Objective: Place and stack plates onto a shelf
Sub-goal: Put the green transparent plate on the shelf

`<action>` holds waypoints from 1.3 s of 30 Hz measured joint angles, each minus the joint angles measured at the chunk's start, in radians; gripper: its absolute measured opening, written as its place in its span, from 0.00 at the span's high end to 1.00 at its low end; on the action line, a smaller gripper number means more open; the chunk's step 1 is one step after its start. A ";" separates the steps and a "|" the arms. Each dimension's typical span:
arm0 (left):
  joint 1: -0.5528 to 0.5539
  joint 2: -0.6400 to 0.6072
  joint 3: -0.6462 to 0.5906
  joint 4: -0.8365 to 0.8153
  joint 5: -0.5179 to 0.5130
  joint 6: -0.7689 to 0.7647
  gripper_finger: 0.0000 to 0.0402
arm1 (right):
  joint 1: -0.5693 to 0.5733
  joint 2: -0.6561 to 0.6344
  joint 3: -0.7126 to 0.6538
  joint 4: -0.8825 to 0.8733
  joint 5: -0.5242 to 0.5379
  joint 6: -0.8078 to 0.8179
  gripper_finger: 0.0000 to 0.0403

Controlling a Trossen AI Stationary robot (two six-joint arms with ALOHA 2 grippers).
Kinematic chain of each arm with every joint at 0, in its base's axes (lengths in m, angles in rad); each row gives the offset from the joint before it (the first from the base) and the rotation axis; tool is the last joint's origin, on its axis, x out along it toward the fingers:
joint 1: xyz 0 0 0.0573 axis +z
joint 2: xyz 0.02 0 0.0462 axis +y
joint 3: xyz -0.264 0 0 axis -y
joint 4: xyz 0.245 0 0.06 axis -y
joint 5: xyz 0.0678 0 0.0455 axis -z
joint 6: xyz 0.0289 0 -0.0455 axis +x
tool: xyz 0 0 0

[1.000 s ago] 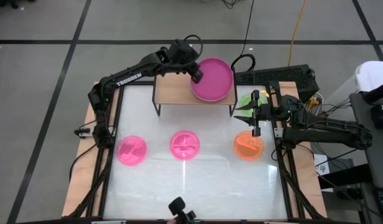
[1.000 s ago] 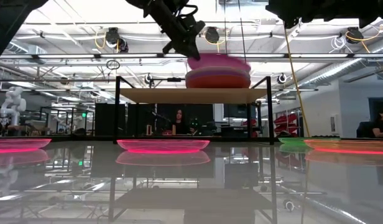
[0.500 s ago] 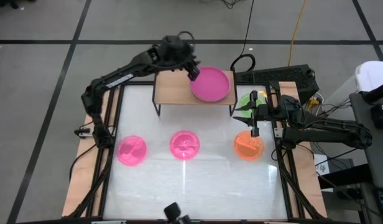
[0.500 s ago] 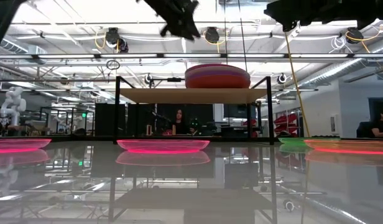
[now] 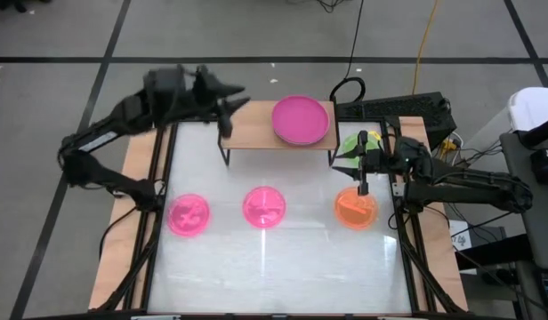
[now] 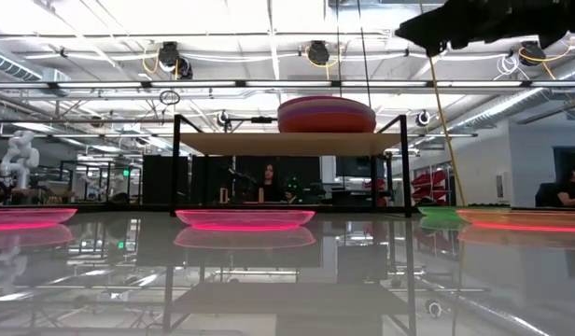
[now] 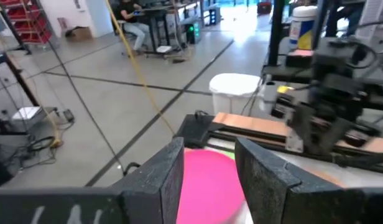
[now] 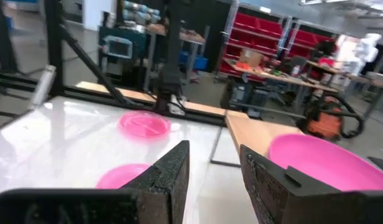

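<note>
While stacked plates (image 5: 301,120) rest, left pincer (image 5: 228,100) gapes nearby.

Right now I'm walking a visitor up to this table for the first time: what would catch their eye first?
Probably the stack of large round plastic plates, magenta on top, on the right half of the small light-wood shelf at the table's far edge. Next, the glowing smaller translucent divided plates along the white tabletop: two pink, one orange. The left gripper hangs open and empty by the shelf's left end.
</note>
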 joint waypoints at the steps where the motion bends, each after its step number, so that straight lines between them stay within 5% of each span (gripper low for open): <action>1: -0.019 -0.034 -0.071 0.042 -0.008 -0.009 0.63 | 0.000 0.000 -0.009 0.004 0.012 -0.005 0.69; 8: -0.115 -0.209 -0.594 0.504 -0.023 -0.108 0.63 | -0.001 0.000 -0.052 0.057 0.110 -0.022 0.69; 15: -0.161 -0.283 -0.890 0.791 -0.024 -0.166 0.63 | -0.004 0.005 -0.035 -0.048 0.140 0.064 0.69; 28: -0.165 -0.291 -1.055 0.920 -0.027 -0.170 0.63 | -0.006 0.236 0.330 -0.684 0.277 0.027 0.69; 35: -0.164 -0.292 -1.056 0.919 -0.059 -0.142 0.63 | -0.006 0.371 0.330 -0.957 0.290 0.030 0.69; 39: -0.164 -0.292 -1.056 0.907 -0.059 -0.139 0.63 | -0.006 0.413 0.281 -0.972 0.294 0.029 0.69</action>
